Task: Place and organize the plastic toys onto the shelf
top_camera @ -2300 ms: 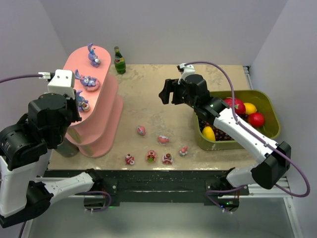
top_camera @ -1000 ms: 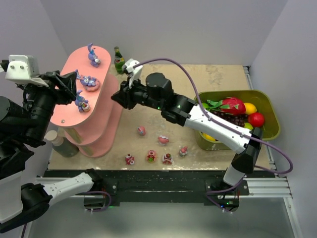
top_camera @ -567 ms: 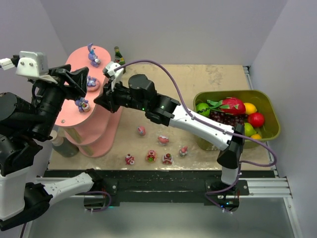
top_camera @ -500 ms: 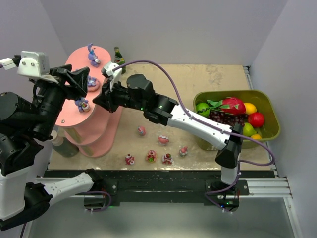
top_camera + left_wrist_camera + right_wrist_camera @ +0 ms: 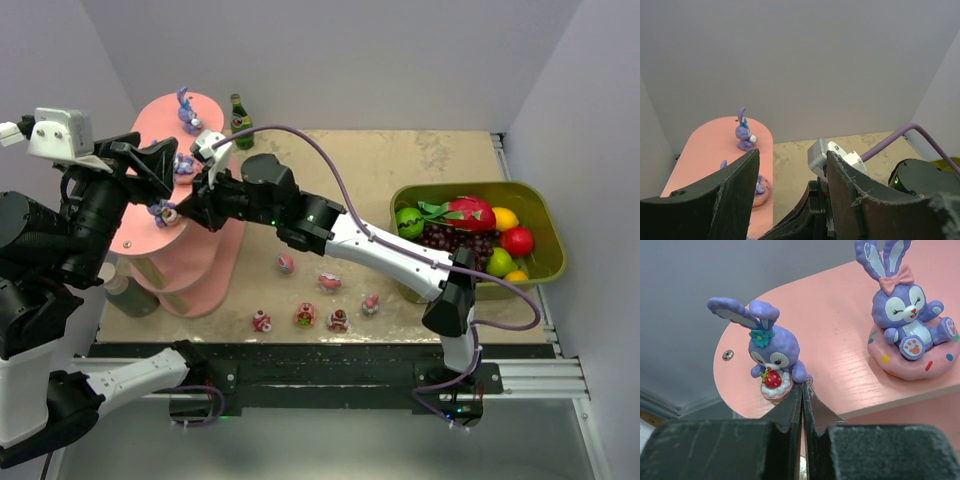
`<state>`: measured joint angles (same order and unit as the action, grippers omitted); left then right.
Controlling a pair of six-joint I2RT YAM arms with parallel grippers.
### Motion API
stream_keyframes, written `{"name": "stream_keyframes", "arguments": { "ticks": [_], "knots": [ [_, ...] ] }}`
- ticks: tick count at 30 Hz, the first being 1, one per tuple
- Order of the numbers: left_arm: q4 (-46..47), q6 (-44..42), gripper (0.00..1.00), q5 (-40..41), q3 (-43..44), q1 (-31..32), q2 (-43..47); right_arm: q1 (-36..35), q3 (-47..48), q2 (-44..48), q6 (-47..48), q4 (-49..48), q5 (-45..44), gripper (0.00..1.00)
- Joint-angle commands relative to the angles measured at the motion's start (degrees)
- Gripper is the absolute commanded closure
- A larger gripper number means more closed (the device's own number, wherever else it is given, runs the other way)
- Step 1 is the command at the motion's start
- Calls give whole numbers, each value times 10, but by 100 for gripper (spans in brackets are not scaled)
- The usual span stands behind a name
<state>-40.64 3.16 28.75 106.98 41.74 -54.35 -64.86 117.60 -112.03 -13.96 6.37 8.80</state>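
The right pincer [image 5: 802, 387] was shut tight, its two tips pressed flat together with nothing between them, poked in at the rim of a tier of the salmon-pink shelf [image 5: 840, 365]. Right at those tips, a shade to their left as the wrist camera saw it, stood a purple bunny with a strawberry [image 5: 772, 362]. I could not tell whether the tips touched its base. Farther along the same tier, off to the pincer's right, a bunny in a pink ring [image 5: 910, 335] sat with a pink bow between its ears. At the far end of that tier a third bunny [image 5: 188, 112] stood alone.

The left pincer [image 5: 793, 152] hung close by, just above the right one, its jaws apart and holding nothing.

A green bottle [image 5: 240, 120] stood on the desk [image 5: 430, 160] beyond the pincers, just past the shelf. Back under the right arm, well away from its pincer, six small toys [image 5: 305, 316] lay scattered on the desk, none of them on the shelf. Farthest from the pincers, out by the right arm's elbow, was the olive-green tub [image 5: 552, 235]. It held a dragon fruit [image 5: 470, 212], a green apple [image 5: 408, 222], dark grapes [image 5: 450, 240], a lemon [image 5: 505, 217] and a red apple [image 5: 517, 241].
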Motion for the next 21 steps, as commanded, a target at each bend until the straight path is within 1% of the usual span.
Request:
{"name": "stream_keyframes", "arguments": {
  "ticks": [1,10,15,20,21],
  "knots": [
    [22,-16,39,3,-5,-3,4,-3,41,-8,-3,-17,7,95],
    [18,-16,39,9,-5,-3,10,-3,54,-20,-2,-8,-4,95],
    [15,-14,38,11,-4,-3,9,-3,37,6,5,-1,-37,95],
    [14,-13,37,4,4,-3,3,-3,28,34,7,17,-69,90],
    [14,-13,37,2,6,-3,1,-3,22,46,8,19,-74,87]
  ]
}}
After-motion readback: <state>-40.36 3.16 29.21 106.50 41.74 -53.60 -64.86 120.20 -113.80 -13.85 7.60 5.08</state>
